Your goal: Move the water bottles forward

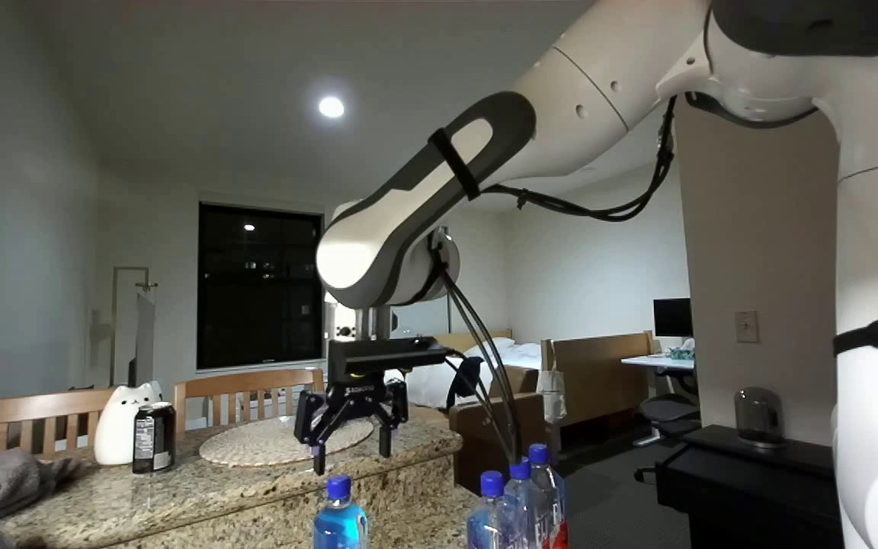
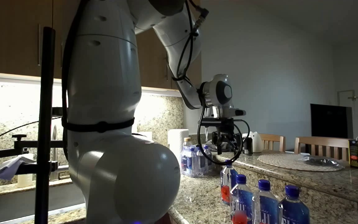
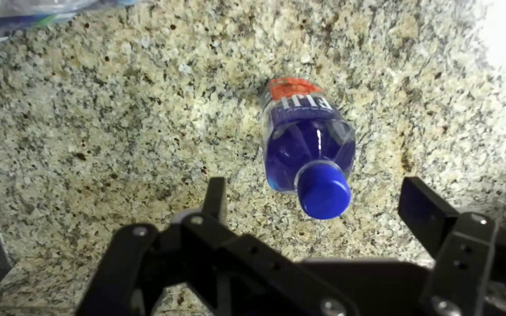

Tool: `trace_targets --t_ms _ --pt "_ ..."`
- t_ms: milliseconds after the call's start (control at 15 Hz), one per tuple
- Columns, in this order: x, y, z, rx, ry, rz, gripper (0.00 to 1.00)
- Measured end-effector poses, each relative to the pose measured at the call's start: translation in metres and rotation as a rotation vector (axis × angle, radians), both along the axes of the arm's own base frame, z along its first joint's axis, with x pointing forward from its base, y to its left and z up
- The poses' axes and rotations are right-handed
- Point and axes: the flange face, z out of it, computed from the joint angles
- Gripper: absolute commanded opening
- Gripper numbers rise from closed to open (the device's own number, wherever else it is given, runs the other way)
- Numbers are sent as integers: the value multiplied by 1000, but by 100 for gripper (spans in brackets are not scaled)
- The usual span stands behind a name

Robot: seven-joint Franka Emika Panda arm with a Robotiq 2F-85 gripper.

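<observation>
On the granite countertop (image 3: 125, 131), beneath the Robotiq gripper (image 1: 352, 454), spread wide and empty, find the upright FIJI water bottle (image 3: 310, 145), with three similar bottles (image 2: 264, 207) near. Expect notable weight if full, and slick, yielding plastic; grip the upper body (image 2: 229, 177), not the blue cap (image 3: 325, 193).

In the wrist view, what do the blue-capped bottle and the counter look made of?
Bottle: probably clear plastic, glossy; see-through shoulders with a sharp highlight. Cap: likely plastic, smooth; opaque blue with soft sheen. Counter: speckled like polished granite, glare; possibly imitation stone.
</observation>
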Motion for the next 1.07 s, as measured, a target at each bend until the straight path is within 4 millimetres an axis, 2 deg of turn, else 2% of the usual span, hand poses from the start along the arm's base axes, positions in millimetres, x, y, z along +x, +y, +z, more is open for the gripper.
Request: trace_targets --t_ms 267,600,667,733,1000,1067 --pt "14 10 -24 -40 -6 -96 100" --pt "38 16 -53 -36 73 -108 100" --pt "42 19 -59 -29 93 -105 91" --pt "46 22 -64 -21 112 -102 73" --pt "61 31 -65 -19 147 -94 45" --pt "63 32 -63 -21 149 -93 42"
